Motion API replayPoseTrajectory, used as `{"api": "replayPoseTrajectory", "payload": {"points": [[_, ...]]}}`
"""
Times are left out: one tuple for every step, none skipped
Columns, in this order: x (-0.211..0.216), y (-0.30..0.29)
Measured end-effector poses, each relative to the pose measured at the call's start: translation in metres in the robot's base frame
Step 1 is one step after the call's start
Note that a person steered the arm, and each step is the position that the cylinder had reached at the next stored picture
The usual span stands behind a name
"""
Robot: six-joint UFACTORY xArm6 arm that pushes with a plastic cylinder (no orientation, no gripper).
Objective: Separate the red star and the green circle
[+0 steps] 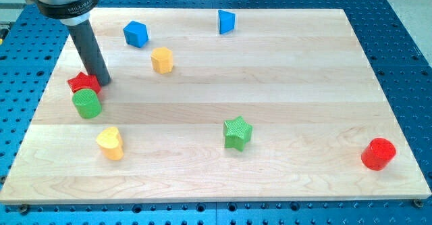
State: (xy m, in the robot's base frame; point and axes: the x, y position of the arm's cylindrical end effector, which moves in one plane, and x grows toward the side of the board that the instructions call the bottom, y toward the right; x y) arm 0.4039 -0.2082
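Note:
The red star (pixel 82 83) lies at the view's left side of the wooden board. The green circle (pixel 87 103) sits just below it, touching it. My dark rod comes down from the top left, and my tip (pixel 103 82) rests on the board right at the red star's right edge, above and to the right of the green circle.
A yellow heart (pixel 110 142) lies below the green circle. A blue cube (pixel 136 34), a yellow hexagon (pixel 162 60) and a blue triangular block (pixel 226 21) are near the top. A green star (pixel 237 132) sits at lower centre. A red cylinder (pixel 378 153) is at lower right.

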Motion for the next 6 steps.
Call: {"api": "replayPoseTrajectory", "payload": {"points": [[-0.002,0.0],[-0.002,0.005],[0.039,0.044],[0.076,0.018],[0.067,0.01],[0.024,-0.002]]}}
